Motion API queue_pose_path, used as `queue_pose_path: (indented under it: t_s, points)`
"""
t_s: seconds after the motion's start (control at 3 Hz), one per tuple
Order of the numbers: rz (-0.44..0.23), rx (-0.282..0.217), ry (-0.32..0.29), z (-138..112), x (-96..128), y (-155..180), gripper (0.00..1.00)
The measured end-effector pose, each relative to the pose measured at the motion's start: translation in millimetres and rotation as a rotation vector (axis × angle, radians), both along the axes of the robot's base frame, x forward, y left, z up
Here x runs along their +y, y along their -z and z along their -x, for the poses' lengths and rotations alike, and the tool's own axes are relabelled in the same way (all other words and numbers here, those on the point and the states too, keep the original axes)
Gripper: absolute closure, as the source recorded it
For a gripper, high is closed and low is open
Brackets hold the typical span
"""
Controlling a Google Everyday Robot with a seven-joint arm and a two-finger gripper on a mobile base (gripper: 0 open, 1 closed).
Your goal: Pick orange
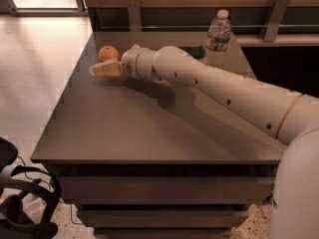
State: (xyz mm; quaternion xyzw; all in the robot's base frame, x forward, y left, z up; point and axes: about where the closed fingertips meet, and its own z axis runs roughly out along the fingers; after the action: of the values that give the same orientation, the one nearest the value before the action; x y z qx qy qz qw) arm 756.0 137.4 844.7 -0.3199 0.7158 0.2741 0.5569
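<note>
Orange [108, 53] sat at the table's [124, 128] 11 o'clock corner; gripper [102, 69] hung just beside it at its 6 o'clock, possibly touching; clenched or released, couldn't tell. Water bottle [218, 39] stood at 1 o'clock.

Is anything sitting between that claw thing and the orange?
Nothing: in the camera view the gripper is just in front of the orange, with at most a sliver of bare table between.

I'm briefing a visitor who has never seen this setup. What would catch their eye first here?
The long white arm stretches in from the right across the dark table, its end effector low at the far left, just in front of the orange. A water bottle stands upright at the far right, behind the arm.
</note>
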Motion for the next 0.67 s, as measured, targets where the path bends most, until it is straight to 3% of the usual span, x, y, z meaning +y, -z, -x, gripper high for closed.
queue_pose_path:
  t_s: [0.67]
  points:
    - [-0.022,-0.039,-0.026,-2.1,17.4,0.1,0.0]
